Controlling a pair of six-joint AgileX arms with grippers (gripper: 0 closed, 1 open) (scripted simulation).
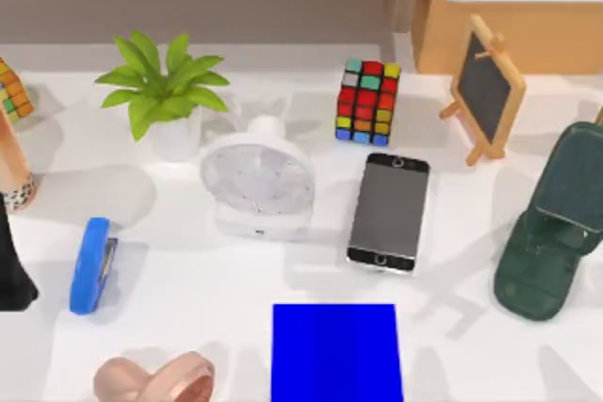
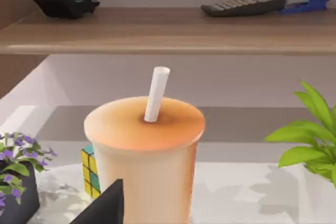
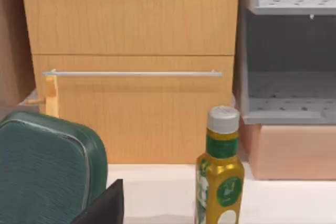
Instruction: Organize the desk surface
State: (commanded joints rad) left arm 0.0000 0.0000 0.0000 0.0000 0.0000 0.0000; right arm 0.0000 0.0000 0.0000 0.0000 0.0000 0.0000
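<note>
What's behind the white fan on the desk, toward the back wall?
Directly behind the white fan stands a potted green plant in a white pot, slightly to the top view's left. The fan's upper edge covers a strip of the desk surface there; anything small in that strip cannot be seen.

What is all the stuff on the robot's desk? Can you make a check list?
Surface: white desk surface, crowded with things.
Job's things: the desk surface itself; no single target stands out.
Clutter: potted plant, white fan, Rubik's cube, phone lying flat, small chalkboard easel, green phone stand, blue stapler, pink tape roll, blue mat, drink cup with straw, yellow bottle.
Grippers: a dark fingertip of each in its wrist view; open or shut cannot be told.
Cables: nothing seen.
Surroundings: wooden cabinet, wooden shelf holding a calculator.
</note>
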